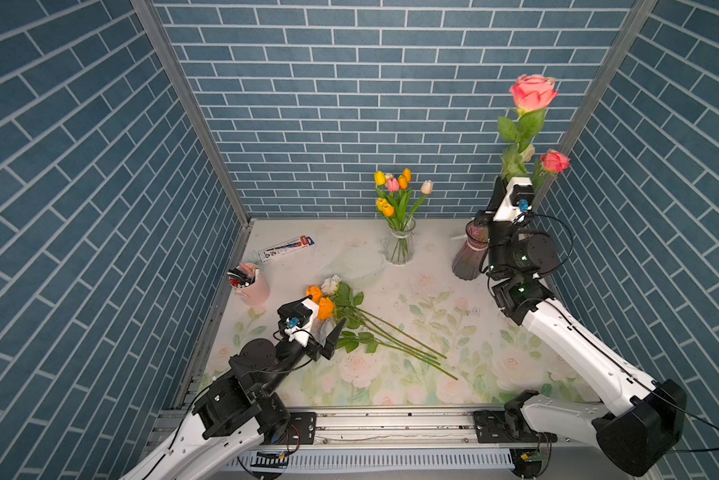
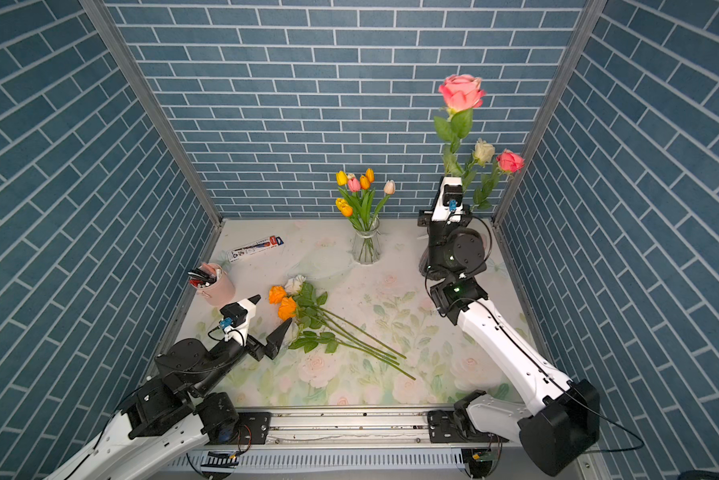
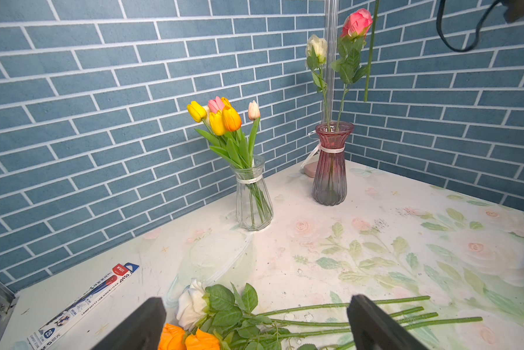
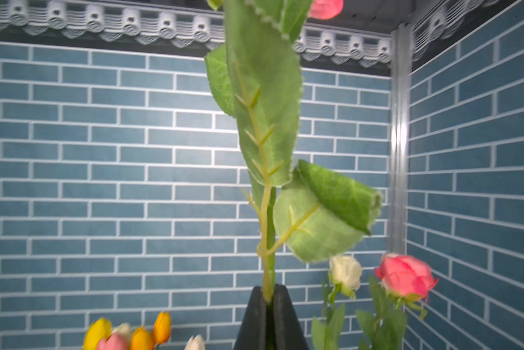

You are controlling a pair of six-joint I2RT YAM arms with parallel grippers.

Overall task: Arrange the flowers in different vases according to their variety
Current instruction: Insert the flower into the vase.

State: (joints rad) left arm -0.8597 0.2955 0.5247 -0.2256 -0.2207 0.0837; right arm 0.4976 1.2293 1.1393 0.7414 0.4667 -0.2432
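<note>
The right gripper [image 4: 269, 298] is pressed together on the stem of a pink rose [image 1: 532, 93], whose head stands straight above the jaws with its long axis near vertical. The stem's free end [image 3: 367, 75] hangs below the gripper, above the purple-pink vase [image 3: 330, 169] and seemingly a little to one side of its mouth, beside the 2 roses standing in it. That tip probably needs centring before lowering. The left gripper [image 3: 256, 300] is spread wide over the loose roses [image 2: 304, 305], whose stems run along its finger-to-finger line.
</note>
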